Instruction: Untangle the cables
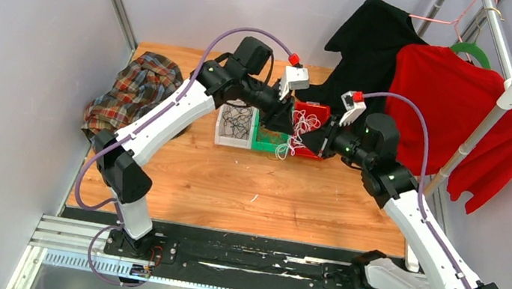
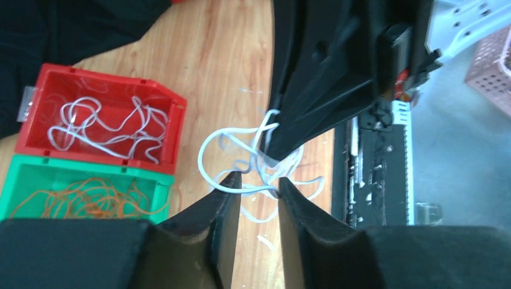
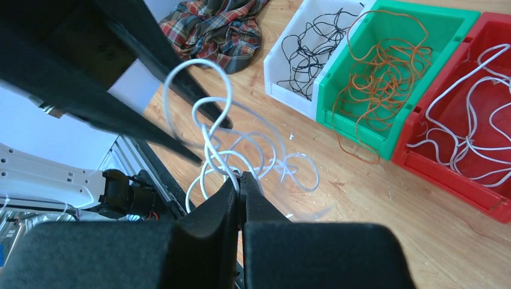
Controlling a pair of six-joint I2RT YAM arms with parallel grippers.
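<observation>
A tangle of white cable (image 1: 289, 148) hangs above the wooden table (image 1: 247, 188), in front of the bins. My right gripper (image 3: 241, 176) is shut on a strand of it (image 3: 224, 158), with loops rising up past the left fingers (image 3: 150, 126). My left gripper (image 2: 257, 179) is open, and one white strand (image 2: 254, 188) lies across its tips. In the top view the left gripper (image 1: 288, 122) and right gripper (image 1: 306, 142) are close together over the tangle. The red bin (image 2: 33, 129) holds loose white cables.
A white bin (image 3: 283, 90) of black cables, a green bin (image 3: 337, 114) of orange cables and the red bin (image 3: 422, 162) stand side by side. A plaid cloth (image 1: 136, 90) lies at the left. A black garment (image 1: 369, 47) and a red shirt (image 1: 453, 119) hang at the back right.
</observation>
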